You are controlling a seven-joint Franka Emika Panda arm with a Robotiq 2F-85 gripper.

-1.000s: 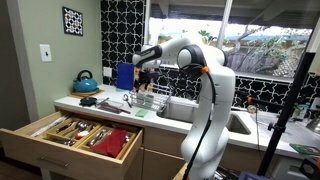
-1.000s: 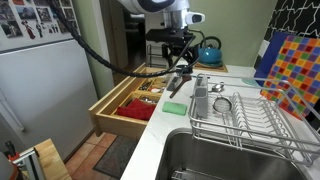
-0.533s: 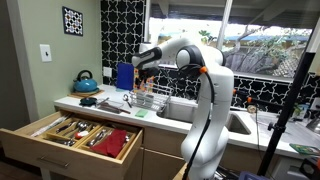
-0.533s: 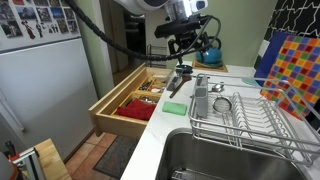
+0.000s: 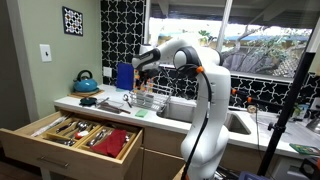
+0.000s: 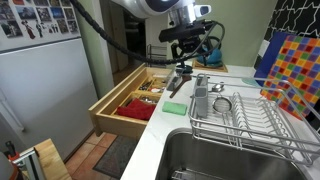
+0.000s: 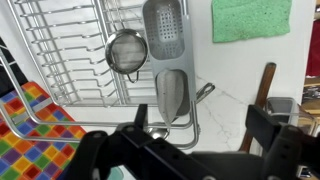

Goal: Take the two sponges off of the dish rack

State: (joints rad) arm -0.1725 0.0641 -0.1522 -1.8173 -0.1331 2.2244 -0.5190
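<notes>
The wire dish rack (image 6: 262,128) stands on the white counter beside the sink; it also shows in an exterior view (image 5: 152,99) and in the wrist view (image 7: 60,60). A green sponge (image 7: 250,18) lies flat on the counter just off the rack's end, seen in both exterior views (image 6: 175,108) (image 5: 139,113). I see no other sponge. My gripper (image 7: 200,125) is open and empty, hovering high above the rack's end and the counter (image 6: 188,45) (image 5: 143,63). On the rack's end lie a mesh strainer (image 7: 126,50), a grey cutlery holder and a metal spoon (image 7: 172,95).
A wooden drawer (image 6: 135,100) (image 5: 75,135) stands pulled open below the counter. A dark wooden-handled utensil (image 7: 262,100) lies on the counter by the sponge. A blue kettle (image 6: 209,50) stands behind. A colourful board (image 6: 292,62) leans at the rack's far side. The sink basin (image 6: 225,160) is beside the rack.
My gripper has risen and shifted a little toward the rack and the kettle. The green sponge has stayed in place on the counter.
</notes>
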